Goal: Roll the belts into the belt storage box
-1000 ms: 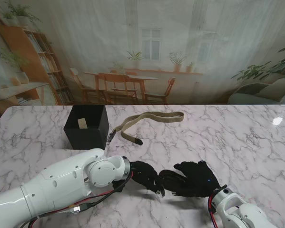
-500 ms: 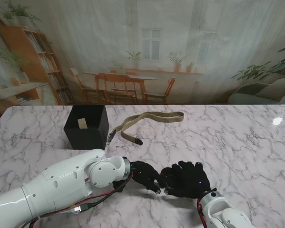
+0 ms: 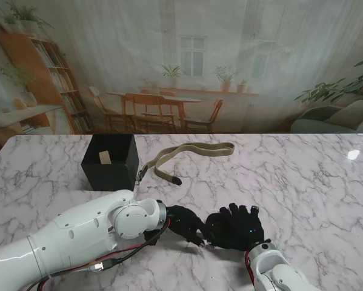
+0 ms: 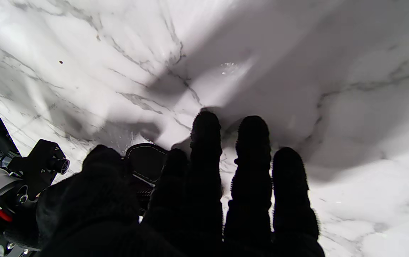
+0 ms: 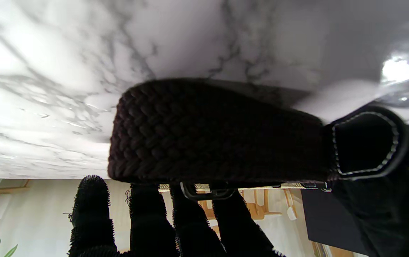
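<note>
Dark braided belt (image 5: 218, 132) hidden beneath both hands in stand view, grip unclear

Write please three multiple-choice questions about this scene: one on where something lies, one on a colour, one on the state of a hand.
1. Where does the tan belt lie relative to the black storage box?
A. inside it
B. on the table to its right
C. on top of it

2. What colour is the braided belt between the hands?
A. dark brown to black
B. red
C. white

3. What is the right hand doing?
A. resting open, far from any belt
B. holding the tan belt
C. open beside the braided belt

Answers: 1 B, the stand view shows it flat on the marble beside the box. 2 A, the right wrist view shows the dark weave. 3 C, its fingers are open beside the roll, meeting the left hand.
</note>
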You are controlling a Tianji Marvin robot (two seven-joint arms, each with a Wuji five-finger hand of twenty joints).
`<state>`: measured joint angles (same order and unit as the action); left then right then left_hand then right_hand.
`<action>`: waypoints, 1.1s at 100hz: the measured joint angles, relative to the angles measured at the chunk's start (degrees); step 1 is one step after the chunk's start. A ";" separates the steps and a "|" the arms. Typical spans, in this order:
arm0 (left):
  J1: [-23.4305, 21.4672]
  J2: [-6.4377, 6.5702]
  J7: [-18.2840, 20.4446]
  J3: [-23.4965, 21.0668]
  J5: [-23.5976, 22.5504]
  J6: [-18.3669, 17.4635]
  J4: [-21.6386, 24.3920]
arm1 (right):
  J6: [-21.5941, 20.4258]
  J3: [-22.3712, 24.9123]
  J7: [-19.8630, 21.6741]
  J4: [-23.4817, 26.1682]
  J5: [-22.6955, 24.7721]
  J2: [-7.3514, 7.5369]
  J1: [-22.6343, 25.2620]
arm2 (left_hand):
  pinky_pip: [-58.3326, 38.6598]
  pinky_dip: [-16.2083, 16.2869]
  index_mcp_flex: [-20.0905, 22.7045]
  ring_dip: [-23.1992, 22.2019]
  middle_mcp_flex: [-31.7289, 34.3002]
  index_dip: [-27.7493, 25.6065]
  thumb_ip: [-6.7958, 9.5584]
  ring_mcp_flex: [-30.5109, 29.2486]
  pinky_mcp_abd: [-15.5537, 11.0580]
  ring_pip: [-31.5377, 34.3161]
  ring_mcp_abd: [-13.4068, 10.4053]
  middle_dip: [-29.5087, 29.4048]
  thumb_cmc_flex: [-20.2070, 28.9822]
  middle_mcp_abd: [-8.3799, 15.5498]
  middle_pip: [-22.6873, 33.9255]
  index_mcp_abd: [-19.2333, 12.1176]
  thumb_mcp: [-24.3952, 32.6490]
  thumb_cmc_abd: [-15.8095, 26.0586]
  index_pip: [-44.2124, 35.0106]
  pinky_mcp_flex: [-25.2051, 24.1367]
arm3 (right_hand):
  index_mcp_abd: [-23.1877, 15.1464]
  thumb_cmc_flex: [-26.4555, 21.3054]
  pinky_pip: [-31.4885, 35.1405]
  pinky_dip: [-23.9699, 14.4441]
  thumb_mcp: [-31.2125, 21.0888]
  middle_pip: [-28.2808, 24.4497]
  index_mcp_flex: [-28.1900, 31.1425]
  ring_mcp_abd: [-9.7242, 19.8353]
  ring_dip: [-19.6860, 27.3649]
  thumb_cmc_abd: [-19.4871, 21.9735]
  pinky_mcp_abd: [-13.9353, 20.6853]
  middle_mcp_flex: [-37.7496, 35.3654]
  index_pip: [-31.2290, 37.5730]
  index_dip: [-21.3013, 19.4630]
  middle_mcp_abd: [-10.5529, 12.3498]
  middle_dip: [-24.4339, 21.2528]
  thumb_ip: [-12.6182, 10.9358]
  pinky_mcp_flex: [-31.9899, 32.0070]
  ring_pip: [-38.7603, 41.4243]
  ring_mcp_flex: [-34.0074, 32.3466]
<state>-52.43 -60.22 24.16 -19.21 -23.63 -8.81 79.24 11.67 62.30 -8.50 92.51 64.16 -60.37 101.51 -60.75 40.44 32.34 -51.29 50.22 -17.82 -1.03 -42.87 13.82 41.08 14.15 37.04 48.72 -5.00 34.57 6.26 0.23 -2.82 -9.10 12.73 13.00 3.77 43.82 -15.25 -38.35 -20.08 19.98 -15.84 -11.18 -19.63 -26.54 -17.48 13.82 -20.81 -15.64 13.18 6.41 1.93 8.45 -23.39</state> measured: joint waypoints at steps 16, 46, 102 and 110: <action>0.01 -0.01 0.03 0.00 -0.01 0.00 0.00 | 0.62 -0.52 -0.18 -0.09 -1.76 -0.31 -0.20 | 0.00 0.00 -0.01 0.00 0.00 0.06 0.00 0.00 0.00 0.00 0.00 0.00 0.00 0.02 0.00 0.01 0.00 0.00 0.03 0.00 | 0.05 2.80 0.06 8.14 0.21 0.40 -0.88 -0.10 0.91 3.94 -0.60 2.11 -3.45 -1.19 -0.01 -1.41 -0.13 3.32 -1.38 1.51; 0.08 -0.02 0.13 0.05 -0.03 -0.01 -0.01 | 3.03 -1.27 4.30 1.86 2.45 0.02 -0.29 | 0.00 0.01 -0.08 0.00 0.00 0.20 0.00 0.00 0.00 0.00 0.00 0.00 0.00 0.14 0.00 0.01 0.00 0.00 0.18 -0.01 | 0.78 -13.31 1.80 11.11 0.52 -1.63 -1.60 -0.15 0.91 -3.80 -2.01 2.14 -4.02 -4.11 1.30 -0.18 -2.63 1.24 -1.39 1.45; -4.37 1.39 2.50 -6.01 -5.21 -0.11 3.11 | 2.56 0.80 3.44 3.23 4.60 0.21 1.46 | 0.00 0.01 -0.55 1.67 -3.17 0.25 0.00 1.55 -0.01 -3.05 -0.97 -0.47 0.00 5.90 -6.04 1.12 0.00 0.00 0.30 -0.01 | 0.87 -21.21 22.74 -9.80 -13.91 -15.27 -4.35 5.88 -14.68 -14.92 7.75 -3.36 -4.78 -7.78 1.24 13.23 -5.08 -24.83 19.94 -15.95; -5.48 1.69 2.87 -7.53 -6.46 -0.19 3.76 | 2.15 0.91 2.00 2.96 4.59 0.20 1.48 | 0.00 0.01 -0.55 2.44 -3.18 0.25 0.00 1.58 -0.01 -3.68 -0.97 -0.98 0.00 5.90 -6.46 1.12 0.00 0.00 0.30 -0.01 | 1.61 -21.42 24.62 -10.65 -15.76 -18.51 -5.05 6.36 -16.63 -16.78 10.70 -4.18 -6.23 -7.50 1.23 15.43 -5.04 -26.18 24.28 -16.70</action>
<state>-57.90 -58.53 27.03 -26.74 -30.09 -9.00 83.00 13.82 63.21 -6.50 95.47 68.75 -60.17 102.99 -60.75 40.45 31.79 -48.85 47.04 -17.57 -1.03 -41.29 13.81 37.39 13.18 36.06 48.72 0.90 28.11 7.38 0.23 -2.82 -8.80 12.72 14.60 -17.66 68.44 -25.90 -54.11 -38.59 14.93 -9.48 -27.81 -36.41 -15.84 -21.67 7.59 -28.31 -14.41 28.61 1.37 -24.25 32.73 -40.09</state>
